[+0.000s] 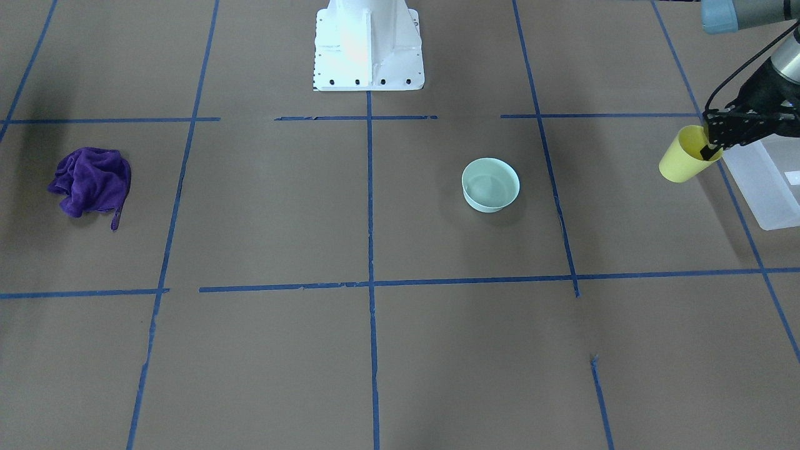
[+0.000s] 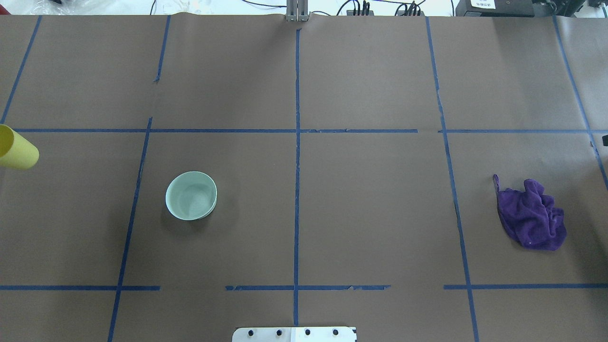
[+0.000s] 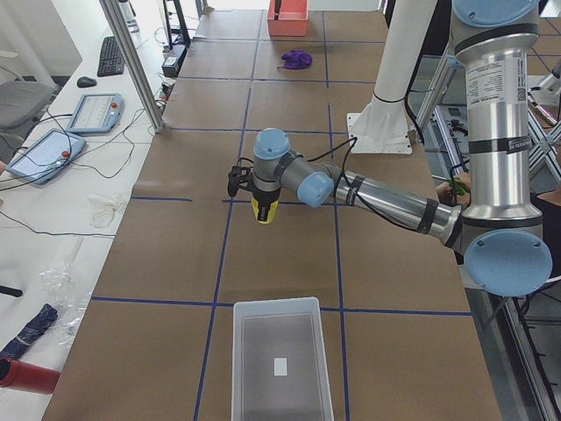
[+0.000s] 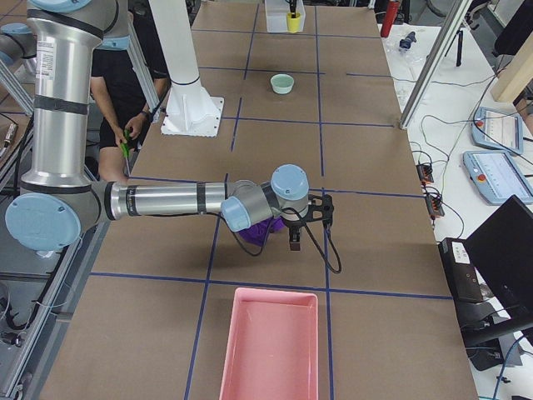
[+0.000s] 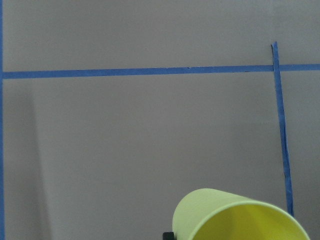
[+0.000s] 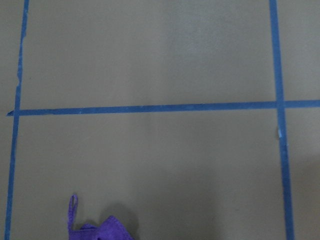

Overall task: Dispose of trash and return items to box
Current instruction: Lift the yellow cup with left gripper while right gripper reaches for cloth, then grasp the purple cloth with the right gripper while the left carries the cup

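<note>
My left gripper (image 1: 710,149) is shut on the rim of the yellow cup (image 1: 682,161), one finger inside it. It holds the cup tilted above the table, just beside the frosted white box (image 1: 765,181). The cup also shows at the left edge of the overhead view (image 2: 16,152), in the left wrist view (image 5: 235,217) and in the exterior left view (image 3: 265,209). The mint-green bowl (image 2: 191,195) stands upright on the table (image 1: 490,184), apart from the cup. My right gripper (image 4: 304,223) hovers by the purple cloth; I cannot tell whether it is open.
A crumpled purple cloth (image 2: 532,221) lies on the robot's right side (image 1: 90,181). A pink bin (image 4: 271,342) stands at the table's right end. The white robot base (image 1: 369,47) stands at the table's middle edge. Blue tape lines cross the brown table.
</note>
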`<state>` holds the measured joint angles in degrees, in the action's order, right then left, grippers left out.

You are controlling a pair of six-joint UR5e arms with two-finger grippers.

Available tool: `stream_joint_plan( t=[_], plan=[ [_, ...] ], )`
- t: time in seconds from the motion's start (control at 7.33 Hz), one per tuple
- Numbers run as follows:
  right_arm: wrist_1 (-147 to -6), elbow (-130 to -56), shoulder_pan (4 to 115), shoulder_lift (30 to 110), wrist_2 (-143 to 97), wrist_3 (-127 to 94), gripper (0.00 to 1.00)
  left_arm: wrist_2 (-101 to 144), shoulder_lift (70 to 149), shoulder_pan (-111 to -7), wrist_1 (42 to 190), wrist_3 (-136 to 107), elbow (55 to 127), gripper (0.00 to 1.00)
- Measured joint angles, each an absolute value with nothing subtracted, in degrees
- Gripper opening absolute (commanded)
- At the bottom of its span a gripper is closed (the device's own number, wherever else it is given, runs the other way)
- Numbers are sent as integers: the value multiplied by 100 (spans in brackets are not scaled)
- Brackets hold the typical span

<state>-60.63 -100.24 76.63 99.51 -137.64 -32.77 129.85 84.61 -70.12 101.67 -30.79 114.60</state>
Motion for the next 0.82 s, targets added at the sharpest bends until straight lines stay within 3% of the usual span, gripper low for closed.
stream_joint_plan(
  t=[0.27,0.82],
  plan=[
    [-4779,-10029,6858,10360,-13407,-4487,100,12940,9045,-7647,9054,-2131,11479,0],
    [-4096,-10085,5461,10793,-12595,-5107,100,12365,9776,-8483,7979,-733,11272,0]
  ],
)
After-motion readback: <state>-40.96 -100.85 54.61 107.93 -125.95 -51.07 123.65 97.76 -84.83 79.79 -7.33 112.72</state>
